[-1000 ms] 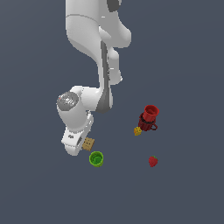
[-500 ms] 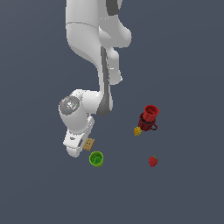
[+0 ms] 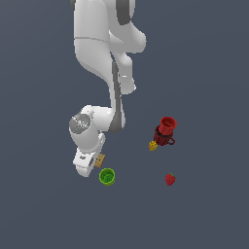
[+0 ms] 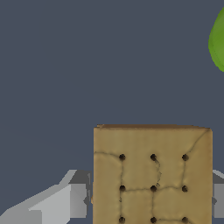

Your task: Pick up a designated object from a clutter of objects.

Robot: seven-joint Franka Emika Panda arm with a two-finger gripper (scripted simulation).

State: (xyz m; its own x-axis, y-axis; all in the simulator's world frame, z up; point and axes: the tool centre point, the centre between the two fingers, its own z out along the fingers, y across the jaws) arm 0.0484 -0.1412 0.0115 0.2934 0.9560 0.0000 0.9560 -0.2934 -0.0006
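The tan cracker (image 4: 152,175), square with a grid of dots, fills the space between my two fingers (image 4: 78,200) in the wrist view. Both jaws stand open at its sides. My gripper (image 4: 153,202) is still open around it, low near the floor. In the exterior view the cracker (image 3: 99,159) shows as a small tan piece at the edge of my white hand (image 3: 85,163), towards the exterior view's left. The green cup (image 3: 107,176) stands just beside it, and its rim also shows in the wrist view (image 4: 217,41).
A red mug (image 3: 166,130) stands at the exterior view's right with a tiny yellow block (image 3: 153,145) against it. A red strawberry (image 3: 169,179) lies nearer the front. The floor is plain dark grey.
My hand has sunk very slightly over the cracker. The cup, mug, block and strawberry have not moved.
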